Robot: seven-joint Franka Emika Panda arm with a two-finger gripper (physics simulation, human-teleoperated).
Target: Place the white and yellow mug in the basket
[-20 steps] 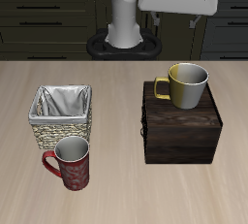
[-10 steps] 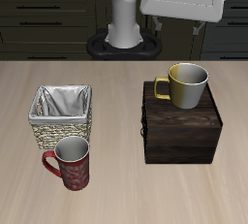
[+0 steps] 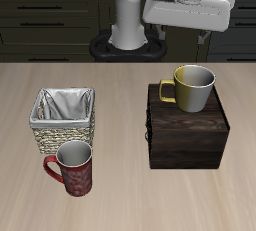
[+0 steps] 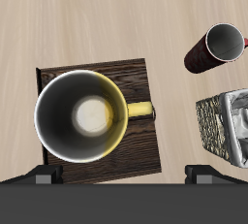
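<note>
The white and yellow mug (image 3: pixel 192 87) stands upright on the dark wooden box (image 3: pixel 187 135), its yellow handle pointing toward the basket's side. In the wrist view the mug (image 4: pixel 82 116) lies straight below, with its pale inside showing. The wicker basket (image 3: pixel 63 118) with grey cloth lining stands apart on the table and also shows in the wrist view (image 4: pixel 225 121). My gripper (image 3: pixel 183 33) hangs high above the box and mug, open and empty. Its fingertips (image 4: pixel 44 175) show at the bottom corners of the wrist view.
A dark red patterned mug (image 3: pixel 73 168) stands just in front of the basket, nearer the table's front edge, and also shows in the wrist view (image 4: pixel 215 48). The robot's base (image 3: pixel 125 35) stands at the table's back.
My gripper has shifted a little forward and lower, toward the space above the mug. The mug, the basket, the box and the red mug have not moved.
</note>
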